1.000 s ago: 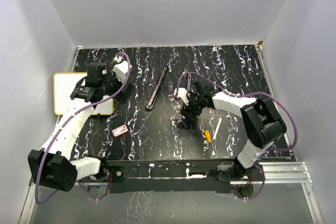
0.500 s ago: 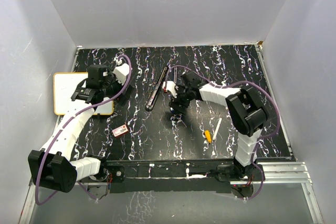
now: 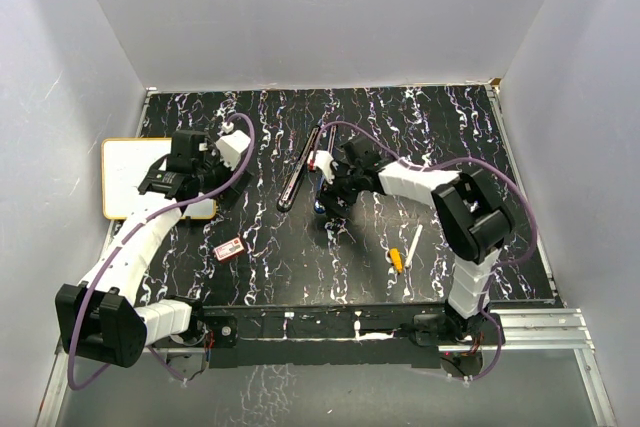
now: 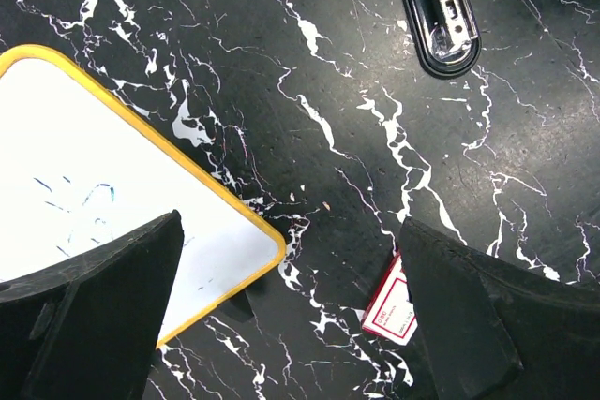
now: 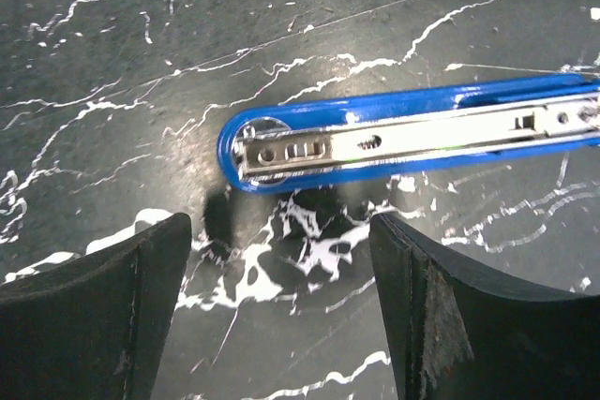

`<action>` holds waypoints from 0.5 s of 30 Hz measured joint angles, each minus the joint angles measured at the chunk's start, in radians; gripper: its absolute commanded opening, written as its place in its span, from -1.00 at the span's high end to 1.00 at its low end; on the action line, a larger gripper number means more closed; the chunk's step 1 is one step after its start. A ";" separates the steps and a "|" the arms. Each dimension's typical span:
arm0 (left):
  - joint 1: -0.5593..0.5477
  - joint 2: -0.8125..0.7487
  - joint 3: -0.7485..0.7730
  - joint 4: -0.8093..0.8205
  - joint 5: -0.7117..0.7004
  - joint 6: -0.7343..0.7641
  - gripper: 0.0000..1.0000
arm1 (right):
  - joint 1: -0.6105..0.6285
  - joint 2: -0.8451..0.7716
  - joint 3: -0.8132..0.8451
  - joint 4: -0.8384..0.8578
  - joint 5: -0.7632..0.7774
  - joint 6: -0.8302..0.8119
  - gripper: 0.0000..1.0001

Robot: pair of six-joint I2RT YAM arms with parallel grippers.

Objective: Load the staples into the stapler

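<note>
The staples box [image 3: 230, 247], small, red and white, lies flat on the black marbled table; in the left wrist view [image 4: 392, 302] it is partly behind my right-hand finger. A long black stapler [image 3: 300, 167] lies opened flat at mid-table, its end showing in the left wrist view [image 4: 439, 7]. A blue stapler [image 5: 422, 133] lies opened flat with its metal channel up, just ahead of my right gripper [image 5: 281, 316], which is open and empty above the table [image 3: 333, 192]. My left gripper [image 4: 291, 325] is open and empty, hovering over the whiteboard's corner [image 3: 195, 179].
A yellow-framed whiteboard [image 3: 125, 172] lies at the table's left edge and shows in the left wrist view [image 4: 94, 185]. A white stick and a separate yellow-orange object lie at right front. Grey walls enclose the table on three sides.
My right gripper has moved left and slightly back, ending close beside the black stapler over the blue one. My left gripper has shifted only slightly.
</note>
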 measured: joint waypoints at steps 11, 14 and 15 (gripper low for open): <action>0.000 0.000 -0.019 -0.057 0.041 0.082 -0.95 | -0.032 -0.348 -0.146 -0.010 0.024 0.011 -0.71; 0.000 0.000 -0.046 -0.097 0.070 0.126 -0.95 | -0.061 -0.431 -0.193 -0.011 0.046 0.022 -0.75; 0.000 0.000 -0.055 -0.113 0.079 0.144 -0.95 | -0.069 -0.452 -0.205 -0.011 0.052 0.028 -0.76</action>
